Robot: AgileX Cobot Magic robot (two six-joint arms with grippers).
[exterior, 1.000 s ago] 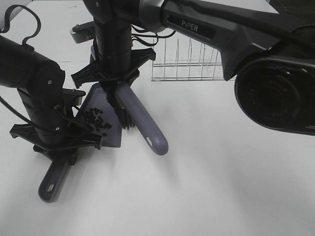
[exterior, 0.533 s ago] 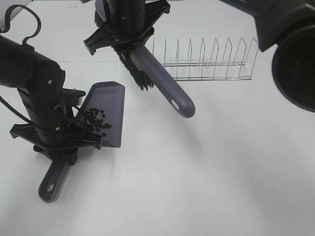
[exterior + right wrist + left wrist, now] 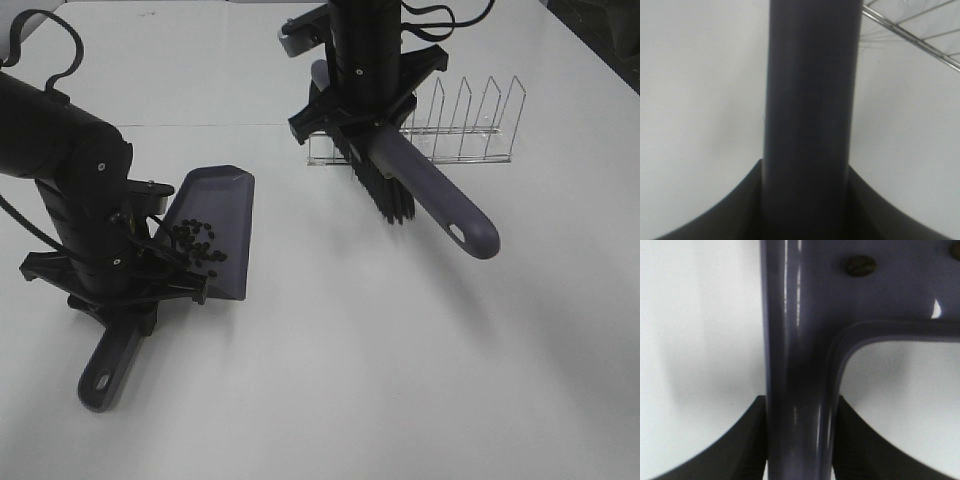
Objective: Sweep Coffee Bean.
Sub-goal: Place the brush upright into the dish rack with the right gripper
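1. Left pincer (image 3: 120,290) was clamped tight on the handle of the purple dustpan (image 3: 228,190). Its arm stood nearly upright over the grip. In my left wrist view the handle ran straight between the two fingers.
2. Coffee beans (image 3: 197,245) lay in a loose cluster on the pan's floor, toward the handle end. I saw no strays on the white table (image 3: 380,380) in the high view, so I judged the sweeping itself done. I could not tell whether the pan's front lip touched the table.
3. Right pincer (image 3: 372,140) was closed on the brush (image 3: 440,205), held clear of the table. The bristles (image 3: 388,195) pointed down and the free handle end angled out to the right. The brush was well apart from the dustpan and just in front of the wire rack (image 3: 470,130).
4. What I reckoned remained was carrying off or emptying the loaded pan, then setting both tools down.
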